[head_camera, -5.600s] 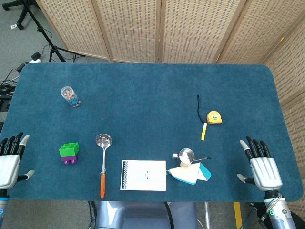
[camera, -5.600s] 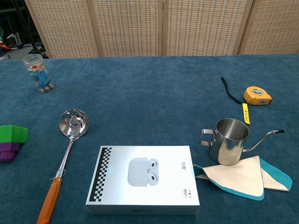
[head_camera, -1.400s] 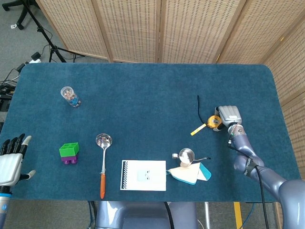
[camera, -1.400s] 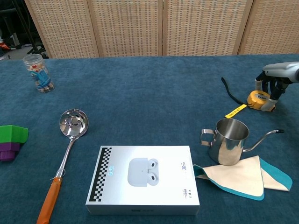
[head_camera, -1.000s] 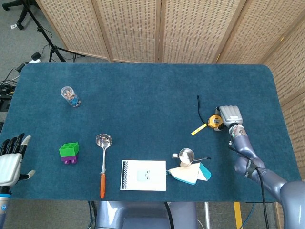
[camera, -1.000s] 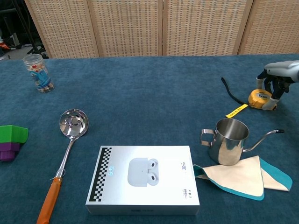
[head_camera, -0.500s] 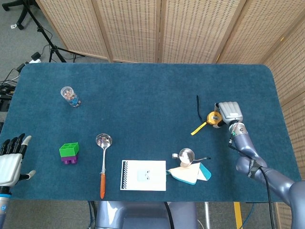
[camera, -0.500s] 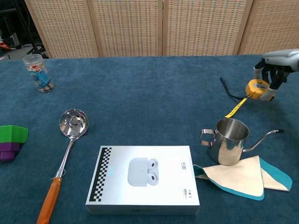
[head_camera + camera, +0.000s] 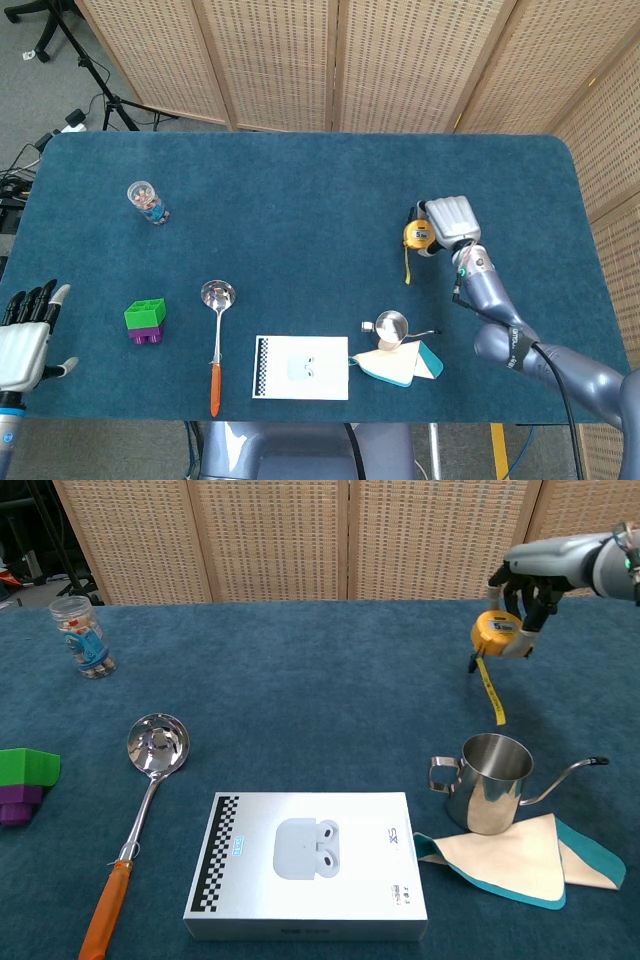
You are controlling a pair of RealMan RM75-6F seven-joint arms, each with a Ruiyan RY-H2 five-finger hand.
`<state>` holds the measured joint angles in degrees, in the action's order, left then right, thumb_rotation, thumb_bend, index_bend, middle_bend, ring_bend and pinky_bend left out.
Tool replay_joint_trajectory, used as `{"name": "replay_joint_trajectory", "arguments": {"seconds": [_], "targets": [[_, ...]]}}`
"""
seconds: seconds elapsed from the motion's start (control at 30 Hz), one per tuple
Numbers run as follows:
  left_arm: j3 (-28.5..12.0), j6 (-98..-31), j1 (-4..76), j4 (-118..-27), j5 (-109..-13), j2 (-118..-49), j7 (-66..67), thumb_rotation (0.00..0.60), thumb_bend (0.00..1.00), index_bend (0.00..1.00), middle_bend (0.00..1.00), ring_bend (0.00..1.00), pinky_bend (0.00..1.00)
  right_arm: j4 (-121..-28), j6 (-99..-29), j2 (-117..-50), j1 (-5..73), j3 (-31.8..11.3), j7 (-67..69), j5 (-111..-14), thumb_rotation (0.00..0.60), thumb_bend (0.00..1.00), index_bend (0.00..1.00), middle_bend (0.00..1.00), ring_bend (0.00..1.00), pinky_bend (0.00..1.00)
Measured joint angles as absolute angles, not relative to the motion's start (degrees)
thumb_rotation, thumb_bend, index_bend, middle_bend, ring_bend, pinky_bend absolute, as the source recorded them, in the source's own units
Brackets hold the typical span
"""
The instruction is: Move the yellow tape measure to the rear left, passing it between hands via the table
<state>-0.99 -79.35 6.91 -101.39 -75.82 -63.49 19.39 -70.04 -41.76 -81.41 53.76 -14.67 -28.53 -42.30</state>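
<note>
My right hand (image 9: 450,219) (image 9: 530,580) grips the yellow tape measure (image 9: 419,235) (image 9: 497,633) and holds it up off the blue table, right of centre. A short length of yellow tape (image 9: 491,693) and a black strap hang down from it. My left hand (image 9: 22,335) rests open at the front left edge of the table, fingers spread, holding nothing; the chest view does not show it.
A steel pitcher (image 9: 488,781) stands on a white and teal cloth (image 9: 525,858) at front right, below the tape measure. A white earbuds box (image 9: 306,857), a ladle (image 9: 148,770), a green and purple block (image 9: 146,320) and a small jar (image 9: 147,202) lie further left.
My right hand has lifted the tape measure off the table and carried it up and to the left. The tape end now hangs free. The left hand has not moved.
</note>
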Motion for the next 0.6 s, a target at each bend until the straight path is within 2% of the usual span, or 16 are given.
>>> {"name": "replay_joint_trajectory", "arguments": {"seconds": [0.33,0.6], "targets": [[-0.18,-79.07,6.9,-101.59,-78.09,-63.15,17.32,0.6,0.0,0.0,0.0,0.0,0.0,-70.77,-42.92,-85.07,61.55,-16.51,-35.63,-34.42,0.6,0.23,0.69,0.54,0.49,0.52],[-0.31,-77.88,7.23,-100.69,-77.58,-63.03,15.48,0.6,0.0,0.0,0.0,0.0,0.0,-66.63,-41.45,-90.56,67.82,-17.62,-38.35,-30.04,0.6,0.23,0.69,0.54,0.49,0.52]]}}
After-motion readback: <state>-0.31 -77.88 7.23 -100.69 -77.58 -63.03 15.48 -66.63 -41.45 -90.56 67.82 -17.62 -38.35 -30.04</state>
